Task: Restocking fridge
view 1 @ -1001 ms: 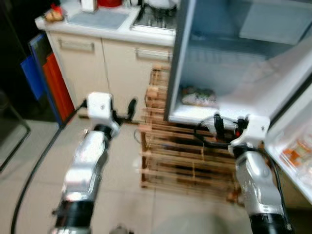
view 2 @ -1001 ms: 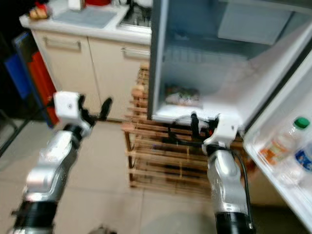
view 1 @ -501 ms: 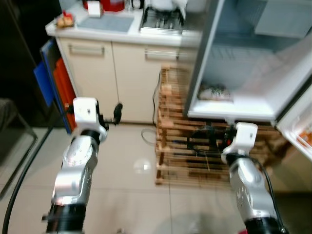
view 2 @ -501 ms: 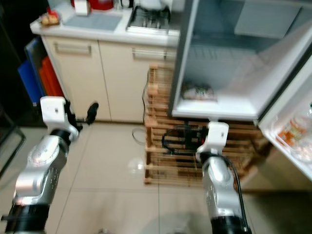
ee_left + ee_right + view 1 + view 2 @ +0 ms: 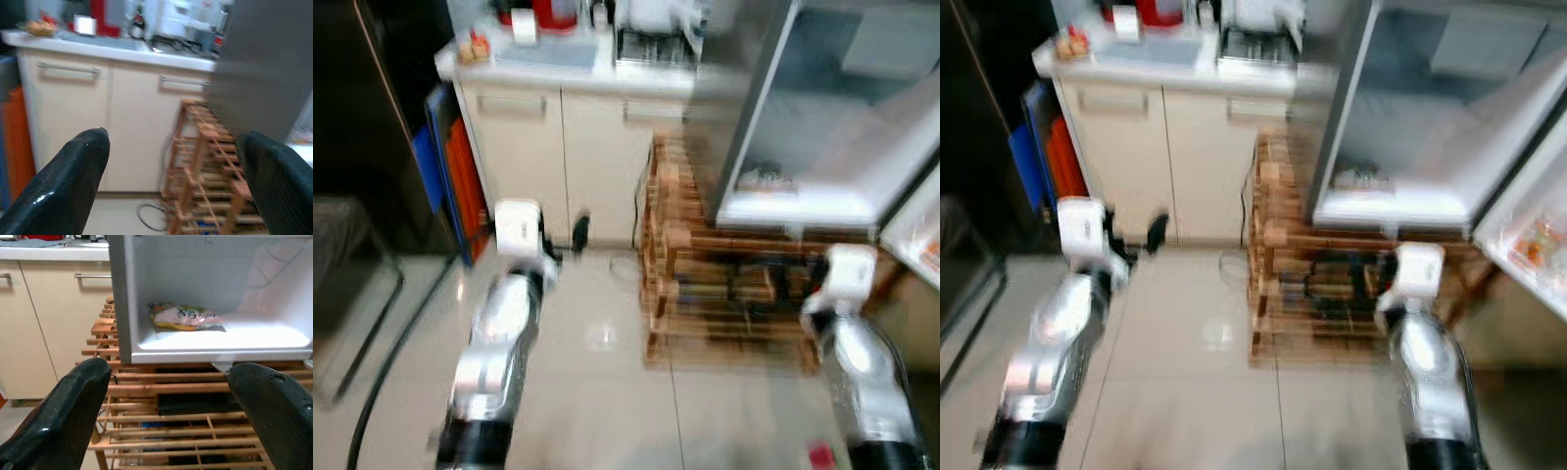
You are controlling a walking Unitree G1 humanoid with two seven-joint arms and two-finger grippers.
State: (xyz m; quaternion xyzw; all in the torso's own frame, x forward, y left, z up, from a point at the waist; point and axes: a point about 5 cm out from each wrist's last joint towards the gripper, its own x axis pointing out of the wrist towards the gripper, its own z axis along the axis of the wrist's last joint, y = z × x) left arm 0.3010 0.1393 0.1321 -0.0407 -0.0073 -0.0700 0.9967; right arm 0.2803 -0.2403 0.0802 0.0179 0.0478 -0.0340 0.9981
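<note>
The open fridge (image 5: 822,147) stands at the upper right, its lower compartment holding a pink and yellow food packet (image 5: 186,316). Its door (image 5: 1528,245) swings out at the far right with bottles in the shelf. My left gripper (image 5: 171,161) is open and empty, held over the floor and facing the cream cabinets (image 5: 122,112). My right gripper (image 5: 166,396) is also open and empty, a little short of the fridge's lower edge, in front of the wooden slatted rack (image 5: 161,421). The head views are blurred.
The wooden rack (image 5: 724,304) sits under and in front of the fridge. A counter (image 5: 568,73) carries a red appliance (image 5: 553,12) and a stove. Blue and orange boards (image 5: 445,166) lean at the left. A black cable (image 5: 391,362) lies on the tiled floor.
The whole picture has shifted and blurred: the camera has drawn back, so the fridge and rack look farther off. Both arms have lowered and turned a little, grippers still open.
</note>
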